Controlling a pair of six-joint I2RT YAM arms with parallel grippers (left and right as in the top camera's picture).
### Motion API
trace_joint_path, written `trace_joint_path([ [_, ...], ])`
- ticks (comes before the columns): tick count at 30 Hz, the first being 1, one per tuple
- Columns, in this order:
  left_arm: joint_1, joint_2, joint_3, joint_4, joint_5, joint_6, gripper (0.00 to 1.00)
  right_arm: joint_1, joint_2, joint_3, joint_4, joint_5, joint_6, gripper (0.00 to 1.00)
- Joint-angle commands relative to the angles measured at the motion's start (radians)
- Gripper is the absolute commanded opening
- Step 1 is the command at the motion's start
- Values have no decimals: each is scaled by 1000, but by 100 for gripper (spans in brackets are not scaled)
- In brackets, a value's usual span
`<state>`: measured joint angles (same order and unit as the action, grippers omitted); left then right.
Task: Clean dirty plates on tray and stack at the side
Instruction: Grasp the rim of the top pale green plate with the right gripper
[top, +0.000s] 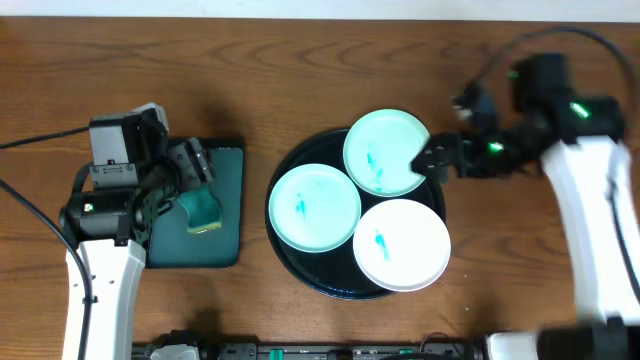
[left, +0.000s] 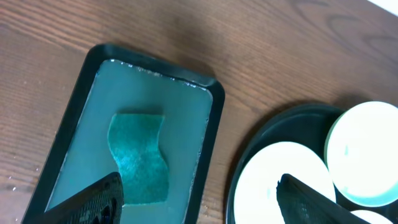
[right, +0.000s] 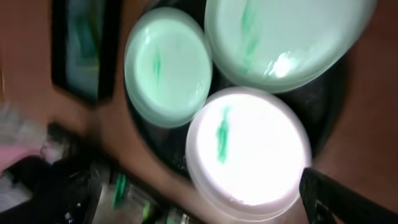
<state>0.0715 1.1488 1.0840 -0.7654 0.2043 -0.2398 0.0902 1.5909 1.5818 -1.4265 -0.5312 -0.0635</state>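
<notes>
The three dirty plates all lie inside the black tray (top: 300, 270). One mint plate (top: 385, 150) is at its far edge, the other mint plate (top: 313, 205) is at its left, and the white plate (top: 402, 243) is at its near right. Each carries a teal smear at centre, so by the look of it none has been cleaned or stacked.

The right gripper (top: 432, 160) sits at the tray's far-right rim, right beside the far mint plate. Its wrist view is blurred but its jaws are wide open and do not touch the plate.

Left of the tray, the left gripper (top: 192, 168) hangs spread wide and empty over the sponge (left: 140, 158) in the small green tray (left: 74, 106).

The step in hand seems to be fetching a plate. Next, the right gripper should drop and close on it. The right gripper should steady the far plate, then set it on the bare counter (top: 300, 60) beside the tray.
</notes>
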Motion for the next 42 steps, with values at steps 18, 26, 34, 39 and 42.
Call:
trace_joint_path([
  [18, 6, 164, 19, -101, -2, -10, 80, 399, 291, 39, 231, 119, -34, 99],
  [26, 6, 164, 19, -93, -2, -10, 80, 413, 291, 39, 297, 160, -10, 99],
  [34, 6, 164, 19, -90, -3, -10, 80, 416, 308, 37, 274, 321, 245, 99],
  [39, 6, 164, 19, -86, -3, -10, 80, 427, 312, 13, 251, 362, 386, 99],
  [42, 6, 164, 19, -87, -3, -10, 80, 449, 312, -28, 291, 369, 424, 99],
])
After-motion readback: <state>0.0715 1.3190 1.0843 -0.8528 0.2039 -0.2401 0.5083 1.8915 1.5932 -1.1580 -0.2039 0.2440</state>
